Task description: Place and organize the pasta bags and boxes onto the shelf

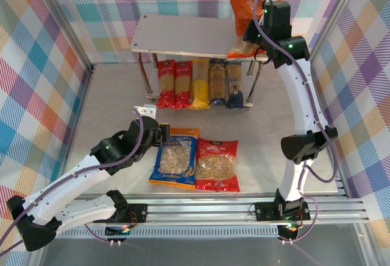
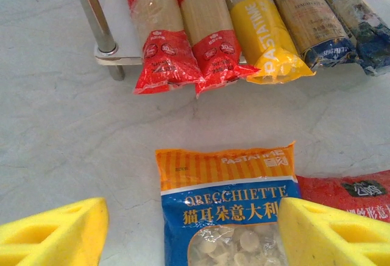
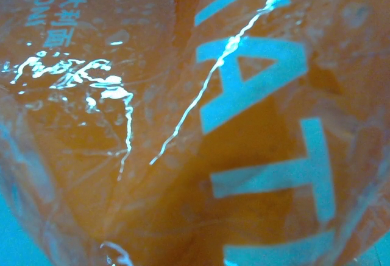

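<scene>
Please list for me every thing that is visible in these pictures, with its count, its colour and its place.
table: one, pale grey, under everything
shelf: one, light grey boards on metal legs, far side of the table
red spaghetti packs: two, red, left on the lower board
yellow spaghetti pack: one, yellow, middle of the lower board
dark-blue-ended spaghetti packs: two, clear fronts, right on the lower board
orange bag: one, orange, right end of the top board
orecchiette bag: one, blue and orange, flat on the table, near side
red bag: one, red, flat beside the orecchiette bag
checked walls: three, pastel, around the table
left gripper: one, yellow fingers, open at the orecchiette bag's far end
right gripper: one, black, shut on the orange bag
</scene>
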